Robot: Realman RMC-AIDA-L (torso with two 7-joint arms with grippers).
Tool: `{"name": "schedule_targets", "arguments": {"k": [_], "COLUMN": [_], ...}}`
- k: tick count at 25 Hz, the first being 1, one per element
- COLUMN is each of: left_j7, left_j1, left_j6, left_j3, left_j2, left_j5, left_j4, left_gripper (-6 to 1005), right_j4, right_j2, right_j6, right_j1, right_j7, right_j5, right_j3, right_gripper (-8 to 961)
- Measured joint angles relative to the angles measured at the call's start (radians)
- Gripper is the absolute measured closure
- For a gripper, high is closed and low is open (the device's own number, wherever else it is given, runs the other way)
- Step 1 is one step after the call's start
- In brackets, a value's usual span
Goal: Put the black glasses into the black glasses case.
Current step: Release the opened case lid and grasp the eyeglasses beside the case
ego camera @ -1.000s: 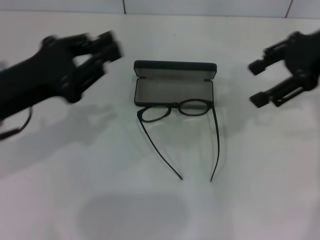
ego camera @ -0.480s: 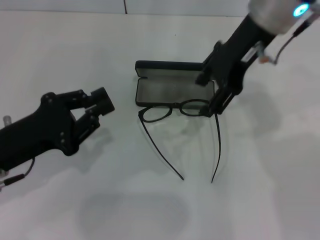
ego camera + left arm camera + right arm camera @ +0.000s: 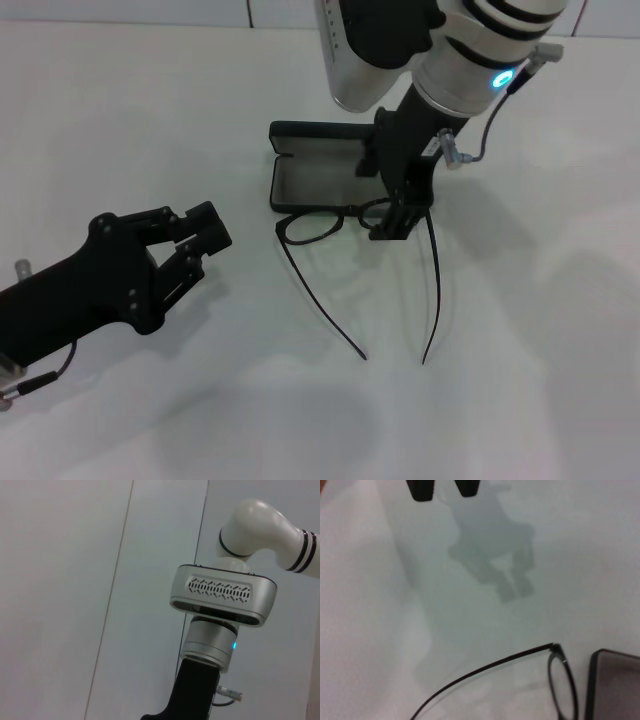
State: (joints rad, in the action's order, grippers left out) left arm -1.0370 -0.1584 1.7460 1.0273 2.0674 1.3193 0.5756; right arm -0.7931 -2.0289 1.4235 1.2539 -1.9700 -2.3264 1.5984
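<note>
The black glasses [image 3: 312, 226] lie unfolded on the white table, the frame against the front edge of the black glasses case [image 3: 312, 180]. Their temple arms [image 3: 318, 300] point toward me. The case stands open, its lid raised at the back and its pale lining showing. My right gripper [image 3: 378, 198] hangs open over the case's right end and the right lens, nothing held. My left gripper [image 3: 198, 246] is nearly closed at the front left, well apart from the glasses. The right wrist view shows one lens [image 3: 563, 690], a temple arm [image 3: 485, 672] and a corner of the case [image 3: 616, 680].
The white table [image 3: 520, 380] is bare around the glasses. A wall runs along its far edge. In the left wrist view only the right arm appears. Two black fingertips [image 3: 422, 489] of the right gripper show at the top of the right wrist view.
The right arm swung in from the far right and now reaches over the case's right end. The left arm dropped back toward the front left. Glasses and case have not moved.
</note>
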Motion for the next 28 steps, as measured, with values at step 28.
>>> {"name": "schedule_targets", "arguments": {"k": [28], "left_j7": [0.024], "left_j1": [-0.027], "left_j6": [-0.037], "left_j3": [-0.003], "left_j2": [0.008], "left_j5": [-0.002], "left_j4": [-0.049], "left_gripper": [813], "right_j4": [0.120], "right_j2": [0.000], "right_j6": [-0.238], "right_j1": [-0.003], "right_j7": [0.075], "right_j5": [0.112], "right_j3": [0.226], "right_gripper": [372]}}
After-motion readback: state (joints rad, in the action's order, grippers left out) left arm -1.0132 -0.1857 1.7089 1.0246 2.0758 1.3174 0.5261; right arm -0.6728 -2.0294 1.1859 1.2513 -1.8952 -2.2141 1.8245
